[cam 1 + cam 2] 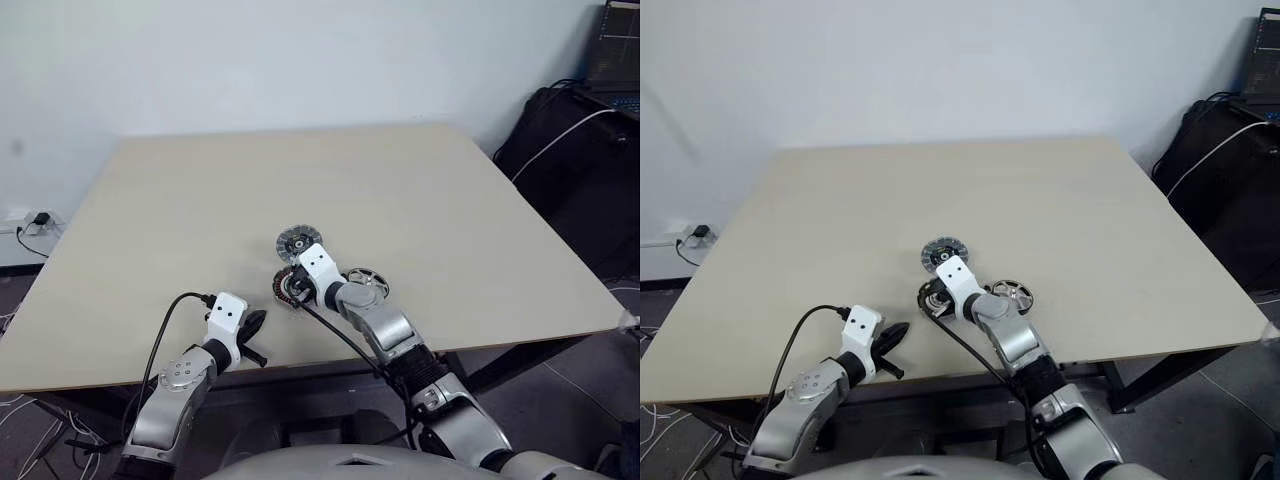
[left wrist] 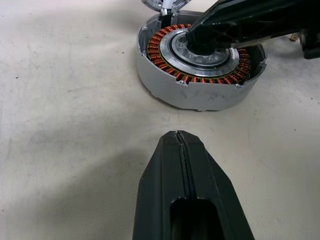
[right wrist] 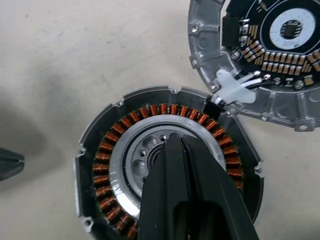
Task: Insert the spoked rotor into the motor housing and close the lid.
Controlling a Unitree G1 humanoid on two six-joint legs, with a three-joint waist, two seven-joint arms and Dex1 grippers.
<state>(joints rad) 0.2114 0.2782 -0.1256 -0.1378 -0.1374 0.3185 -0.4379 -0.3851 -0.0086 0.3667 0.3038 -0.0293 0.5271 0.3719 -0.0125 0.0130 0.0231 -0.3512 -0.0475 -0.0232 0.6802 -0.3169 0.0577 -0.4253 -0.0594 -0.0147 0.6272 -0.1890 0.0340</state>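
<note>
Your right end effector (image 3: 175, 142), fingers together, rests on the motor housing (image 3: 107, 145) centre. Spoked rotor (image 1: 366, 282) lies uninserted beside it; you must fetch it next. Left end effector (image 2: 176, 137): closed, empty.

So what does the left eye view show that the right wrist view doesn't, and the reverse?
Left eye: the spoked ring, the whole table, a black bag. Right wrist: a white plug with wires linking the two discs. Both: the copper-wound housing, the silvery lid, the shut right gripper over the housing's centre.
</note>
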